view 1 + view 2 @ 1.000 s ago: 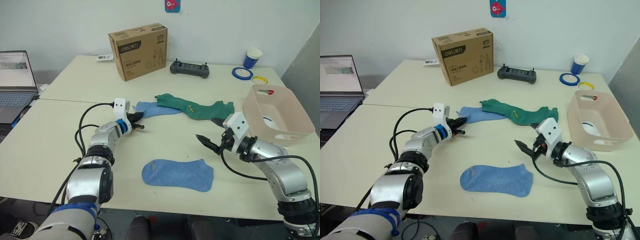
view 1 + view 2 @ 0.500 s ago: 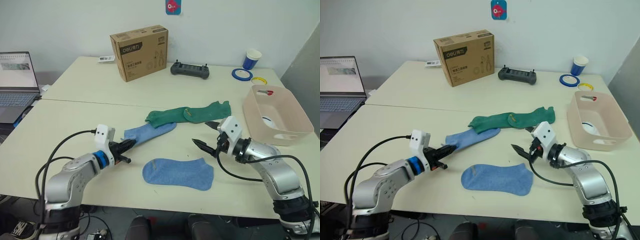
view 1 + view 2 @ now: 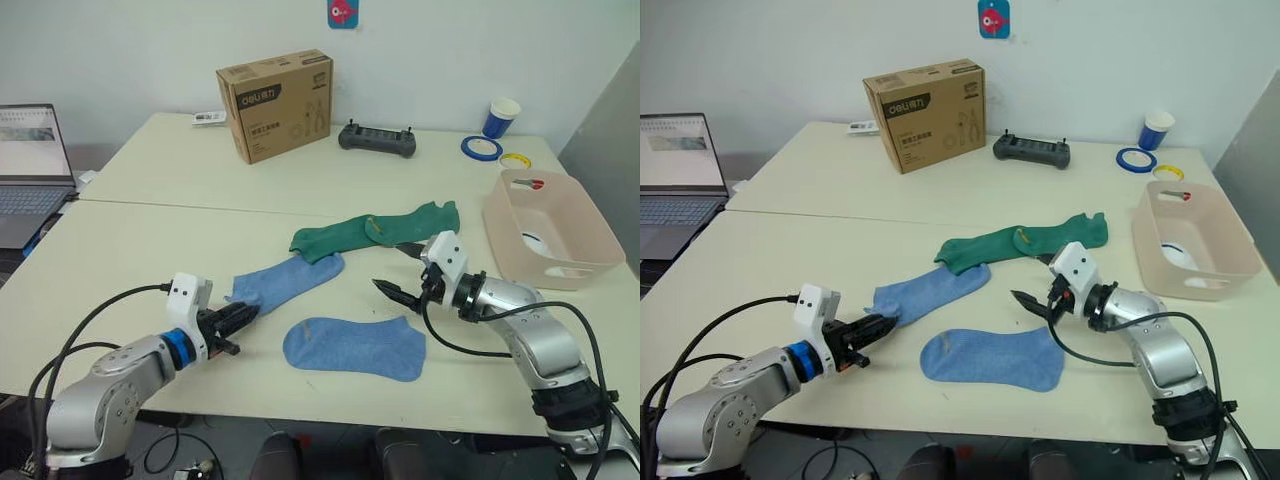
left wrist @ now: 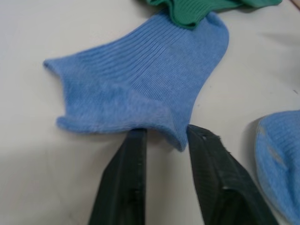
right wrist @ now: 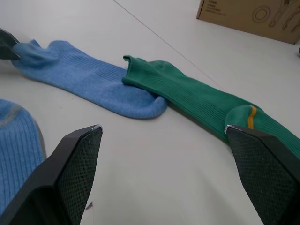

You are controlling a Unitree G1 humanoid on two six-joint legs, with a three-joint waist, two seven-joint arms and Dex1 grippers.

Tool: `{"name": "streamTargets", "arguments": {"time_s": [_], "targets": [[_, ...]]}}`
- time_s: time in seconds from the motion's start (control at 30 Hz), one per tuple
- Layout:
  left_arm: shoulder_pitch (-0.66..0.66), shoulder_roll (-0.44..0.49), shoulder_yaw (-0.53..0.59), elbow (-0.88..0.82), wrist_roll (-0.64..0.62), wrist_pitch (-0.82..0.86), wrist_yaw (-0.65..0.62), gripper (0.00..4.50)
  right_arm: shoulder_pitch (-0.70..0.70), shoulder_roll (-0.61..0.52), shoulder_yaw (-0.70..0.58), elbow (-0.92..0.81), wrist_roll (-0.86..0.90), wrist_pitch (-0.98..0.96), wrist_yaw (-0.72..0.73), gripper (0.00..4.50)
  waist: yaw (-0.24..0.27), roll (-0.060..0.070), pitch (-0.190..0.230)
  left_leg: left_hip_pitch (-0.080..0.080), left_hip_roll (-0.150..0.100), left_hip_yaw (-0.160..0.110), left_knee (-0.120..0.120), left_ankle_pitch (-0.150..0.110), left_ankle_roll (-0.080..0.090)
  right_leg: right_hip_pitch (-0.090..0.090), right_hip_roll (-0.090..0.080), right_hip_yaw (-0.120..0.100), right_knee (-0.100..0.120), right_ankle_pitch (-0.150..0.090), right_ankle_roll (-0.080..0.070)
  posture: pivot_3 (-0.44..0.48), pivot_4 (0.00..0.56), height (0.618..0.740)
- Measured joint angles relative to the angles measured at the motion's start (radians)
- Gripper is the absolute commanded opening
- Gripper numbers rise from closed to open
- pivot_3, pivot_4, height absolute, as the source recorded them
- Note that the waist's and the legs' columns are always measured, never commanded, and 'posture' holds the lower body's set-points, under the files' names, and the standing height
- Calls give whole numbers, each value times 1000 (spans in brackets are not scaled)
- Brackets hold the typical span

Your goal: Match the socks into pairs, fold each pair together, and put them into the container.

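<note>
- The left gripper is opening at the cuff edge of 1 light blue sock, to the left of the flat blue sock. In the left wrist view the fabric puckers between the fingers.
- That sock looks light and limp, so it should drag and bunch rather than slide; the cuff rim is the sensible place to hold it.
- The flat blue sock lies spread near the table's front edge, its mate, and would best be pinched at one end.
- 2 dark green socks lie beyond it, one overlapping the other blue sock's toe.
- The right gripper, fingers wide apart and empty, hovers just past the flat blue sock.
- The container sits well to its right.
</note>
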Motion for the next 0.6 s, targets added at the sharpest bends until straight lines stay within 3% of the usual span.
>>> {"name": "streamTargets", "arguments": {"time_s": [0.4,0.6], "targets": [[40,-5,72,-2,-42,-26,57,1932,-237,252,112,241,-35,270,-65,4500,-12,0,0,0,0,-1,-2,0,0,0,0,-1,0,2,-4,0,150,740],[-23,33,32,68,19,-111,57,1932,-292,323,141,390,-79,277,-103,4500,-7,0,0,0,0,1,0,0,0,0,0,0,-1,2,-3,0,150,740]]}}
